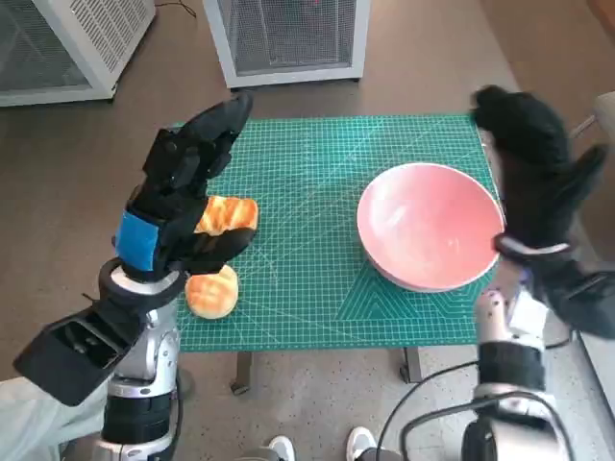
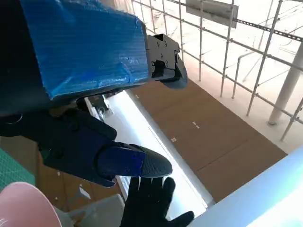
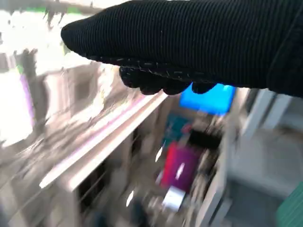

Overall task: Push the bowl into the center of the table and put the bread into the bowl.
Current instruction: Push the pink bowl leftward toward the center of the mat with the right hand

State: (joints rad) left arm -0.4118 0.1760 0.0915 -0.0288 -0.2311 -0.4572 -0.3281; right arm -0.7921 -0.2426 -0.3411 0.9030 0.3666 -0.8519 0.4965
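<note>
1. A brown floor surrounds the small tabletop, which is covered by a green cutting mat printed with a pale grid; two white mesh-fronted cabinets stand on the floor beyond the far edge of that mat.
2. The pale pink round bowl sits on the green mat toward its right-hand side, its rim close to the mat's right edge and well off the mat's middle.
3. Two pieces of golden-brown bread lie near the mat's left side, well apart from the pink bowl: a toasted-looking bread piece farther from the robot, and a rounder bread roll just at the mat's near edge.
4. The left robot hand, black with blue tape on its back, hangs raised above the bread on the side away from the bowl, its fingers spread and holding nothing; it partly hides the toasted piece.
5. The right robot hand, in the black knitted glove, is lifted just beside the bowl's right rim, over the mat's right edge, its fingers apart and empty.
6. In the left wrist view, the pink bowl's rim shows at one corner, with the gloved hand near it.
7. The right wrist view is blurred; only the dark glove reads clearly.
</note>
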